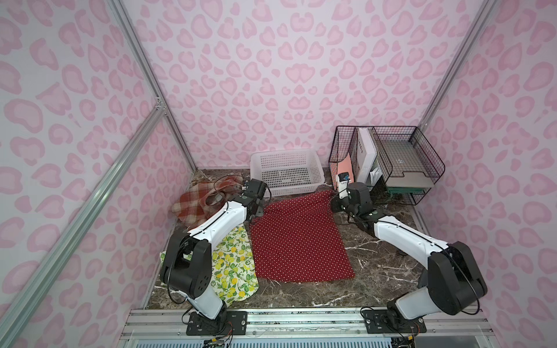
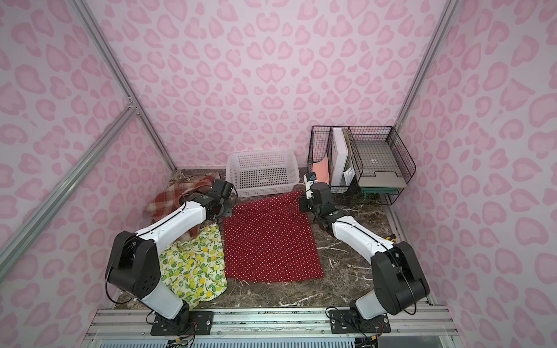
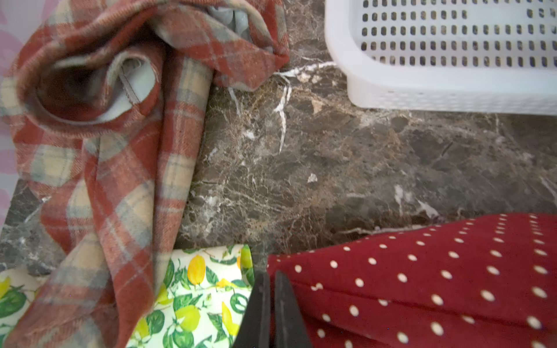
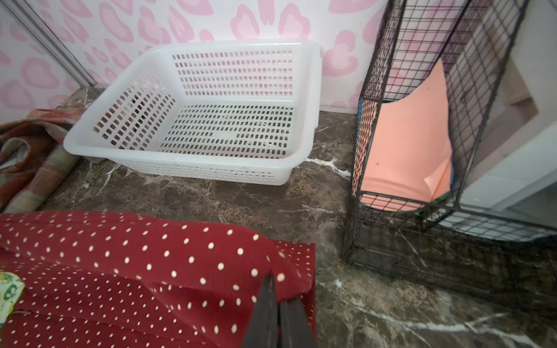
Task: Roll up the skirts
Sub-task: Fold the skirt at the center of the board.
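Evidently to start rolling, the red polka-dot skirt (image 1: 301,238) lies flat on the table (image 1: 382,259), far edge lifted: the right gripper (image 4: 277,292) clamps one far corner; the left gripper (image 3: 270,275), jaws together, seemingly pinches the other. The lemon skirt (image 1: 235,265) and plaid skirt (image 1: 193,202) wait beside the left arm (image 1: 220,220).

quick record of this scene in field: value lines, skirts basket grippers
red dotted skirt: spread out in the middle, far edge lifted
lemon skirt: loose beside it on the left, not rolled
plaid skirt: bunched at the far left, not rolled
basket: empty, at the back
left gripper: shut on red dotted skirt, far left corner
right gripper: shut on red dotted skirt, far right corner
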Tool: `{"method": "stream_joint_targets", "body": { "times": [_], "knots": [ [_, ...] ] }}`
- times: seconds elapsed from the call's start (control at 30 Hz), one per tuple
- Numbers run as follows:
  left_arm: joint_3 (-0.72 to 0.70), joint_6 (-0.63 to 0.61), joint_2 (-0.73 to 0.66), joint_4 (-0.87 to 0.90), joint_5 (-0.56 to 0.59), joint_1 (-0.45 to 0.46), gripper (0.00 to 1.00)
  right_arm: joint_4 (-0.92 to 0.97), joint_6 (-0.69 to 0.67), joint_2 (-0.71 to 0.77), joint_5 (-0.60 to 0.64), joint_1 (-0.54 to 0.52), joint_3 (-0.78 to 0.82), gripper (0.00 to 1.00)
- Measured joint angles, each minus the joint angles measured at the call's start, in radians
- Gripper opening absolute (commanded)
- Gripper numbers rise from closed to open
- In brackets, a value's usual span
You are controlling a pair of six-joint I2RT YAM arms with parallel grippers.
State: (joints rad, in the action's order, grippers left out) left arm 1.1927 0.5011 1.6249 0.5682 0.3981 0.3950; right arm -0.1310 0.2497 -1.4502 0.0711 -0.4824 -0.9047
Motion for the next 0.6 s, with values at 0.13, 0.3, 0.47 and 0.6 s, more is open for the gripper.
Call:
{"method": "stream_joint_targets", "body": {
  "times": [0.13, 0.3, 0.47, 0.6],
  "knots": [
    [-0.082, 0.03, -0.08, 0.009, 0.023, 0.078, 0.0, 0.042, 0.048, 0.126, 0.038, -0.034, 0.12, 0.0],
    [-0.197, 0.081, -0.193, 0.024, 0.045, 0.154, 0.0, 0.114, 0.118, 0.295, 0.084, -0.055, 0.261, 0.0],
    [-0.289, 0.162, -0.287, 0.065, 0.063, 0.228, 0.0, 0.193, 0.178, 0.393, 0.108, -0.095, 0.338, 0.0],
    [-0.349, 0.216, -0.367, 0.092, 0.073, 0.261, 0.0, 0.255, 0.241, 0.484, 0.122, -0.14, 0.397, 0.0]
  ]
}}
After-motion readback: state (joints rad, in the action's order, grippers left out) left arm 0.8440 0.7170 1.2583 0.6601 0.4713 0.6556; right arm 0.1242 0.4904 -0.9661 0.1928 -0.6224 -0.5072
